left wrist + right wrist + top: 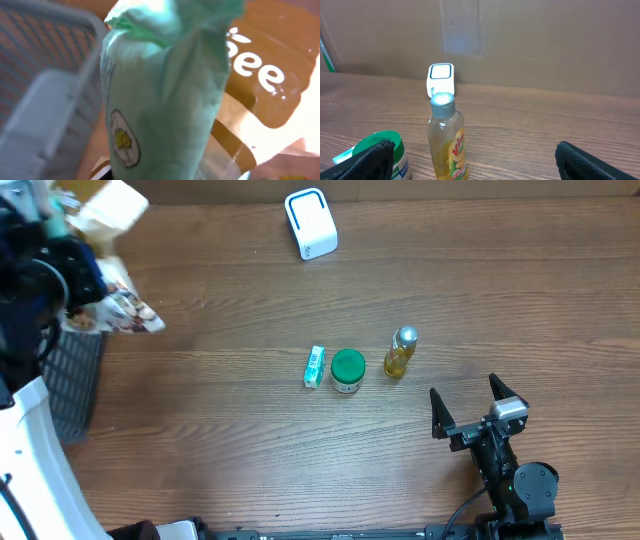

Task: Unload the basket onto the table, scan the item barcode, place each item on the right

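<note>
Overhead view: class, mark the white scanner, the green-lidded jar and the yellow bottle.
white scanner [311, 223], overhead view, middle of its top face.
green-lidded jar [347, 367], overhead view, centre of the lid.
yellow bottle [399, 360], overhead view, on its body.

I see a brown wooden bench [250, 450] from above. Near its middle, three things sit in a row. A small white and green tube [315, 367] lies flat. A jar with a green lid [347, 370] stands just beside it. A yellow bottle with a silver cap [400, 353] stands near the jar. A grey basket [75, 385] sits at the left edge. Up close, I see a blurry brown packet with white letters [270, 45].
</note>
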Controlling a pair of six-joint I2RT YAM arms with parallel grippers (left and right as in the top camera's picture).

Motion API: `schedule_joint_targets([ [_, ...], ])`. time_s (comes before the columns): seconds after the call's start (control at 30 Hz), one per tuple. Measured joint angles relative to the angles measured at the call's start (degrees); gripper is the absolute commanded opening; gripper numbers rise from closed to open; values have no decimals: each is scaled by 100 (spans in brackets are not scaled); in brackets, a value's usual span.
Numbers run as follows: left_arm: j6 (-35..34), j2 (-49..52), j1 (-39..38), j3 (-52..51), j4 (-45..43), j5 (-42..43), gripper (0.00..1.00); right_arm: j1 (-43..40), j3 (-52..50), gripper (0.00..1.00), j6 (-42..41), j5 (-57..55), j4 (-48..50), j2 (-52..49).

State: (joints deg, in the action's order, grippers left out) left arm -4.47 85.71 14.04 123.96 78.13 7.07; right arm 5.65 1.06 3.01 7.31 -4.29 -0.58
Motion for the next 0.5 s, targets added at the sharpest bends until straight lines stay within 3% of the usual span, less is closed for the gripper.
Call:
schedule_joint_targets([
  [0.2, -118, 109, -533, -566, 509, -17, 20, 2, 0, 100, 2, 0, 0, 0],
  [0.5, -551, 175, -1261, -2153, -114, -380, 21, 0, 0, 100, 0, -2, -2, 0],
])
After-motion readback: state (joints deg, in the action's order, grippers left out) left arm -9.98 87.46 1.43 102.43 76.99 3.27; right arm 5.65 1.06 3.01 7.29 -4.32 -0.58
